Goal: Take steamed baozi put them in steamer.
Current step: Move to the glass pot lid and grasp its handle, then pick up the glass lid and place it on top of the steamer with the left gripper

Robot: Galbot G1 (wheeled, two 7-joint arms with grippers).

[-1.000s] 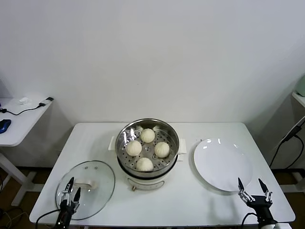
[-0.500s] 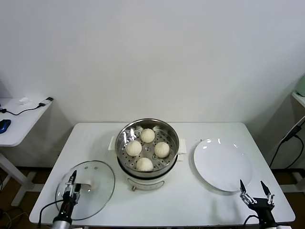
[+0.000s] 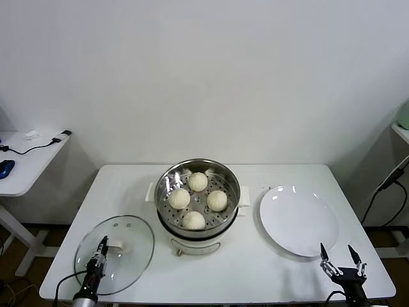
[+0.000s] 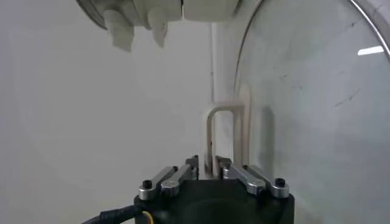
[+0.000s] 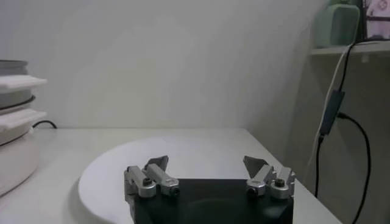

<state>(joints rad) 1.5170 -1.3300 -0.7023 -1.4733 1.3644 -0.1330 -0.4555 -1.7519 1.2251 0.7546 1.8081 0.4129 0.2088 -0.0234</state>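
On the surface (image 3: 255,275) | four baozi (image 3: 198,181) sit inside steamer (image 3: 197,198), task still under way | left end effector (image 3: 100,252) narrowed near glass lid (image 3: 115,254) handle | right end effector (image 3: 342,258) wide, idle beside plate (image 3: 298,220)

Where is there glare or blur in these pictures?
Head view: ceiling light glints off the plate near its far rim and off the steamer wall; soft shadows only. Left wrist view: a bright streak reflects on the glass lid, and the steamer's side handles are blurred. Right wrist view: even light, with the plate and the shelf behind looking soft.
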